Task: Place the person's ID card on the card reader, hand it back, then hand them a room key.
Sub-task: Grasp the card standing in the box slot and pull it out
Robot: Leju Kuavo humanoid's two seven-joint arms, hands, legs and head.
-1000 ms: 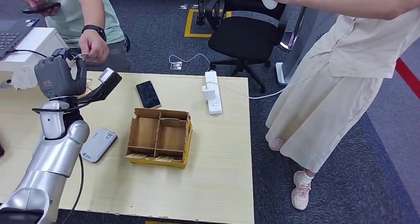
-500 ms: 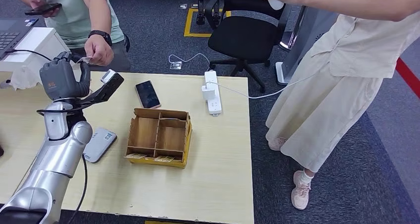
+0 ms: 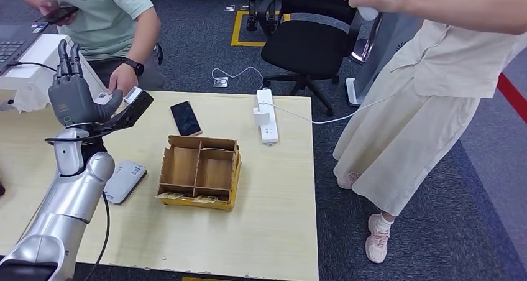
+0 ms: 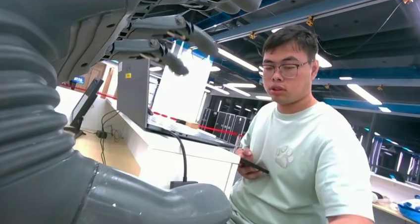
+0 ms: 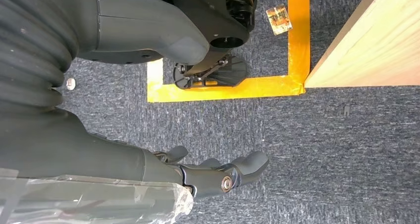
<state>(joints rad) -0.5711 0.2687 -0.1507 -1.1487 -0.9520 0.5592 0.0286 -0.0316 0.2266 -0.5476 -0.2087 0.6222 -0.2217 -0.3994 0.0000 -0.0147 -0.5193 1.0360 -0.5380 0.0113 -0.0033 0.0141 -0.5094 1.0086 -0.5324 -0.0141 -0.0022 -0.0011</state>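
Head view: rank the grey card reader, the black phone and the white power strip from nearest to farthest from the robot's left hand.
From the left hand:
1. Card reader, on the table below the hand.
2. Black phone, to the hand's right; almost as near, close to call.
3. Power strip, near the table's far right edge.

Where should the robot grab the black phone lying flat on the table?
Take the black phone by its two long edges, coming straight down from above. It lies flat, screen up, on the table, with bare wood along both long sides, so its thin long edges are free for fingers.
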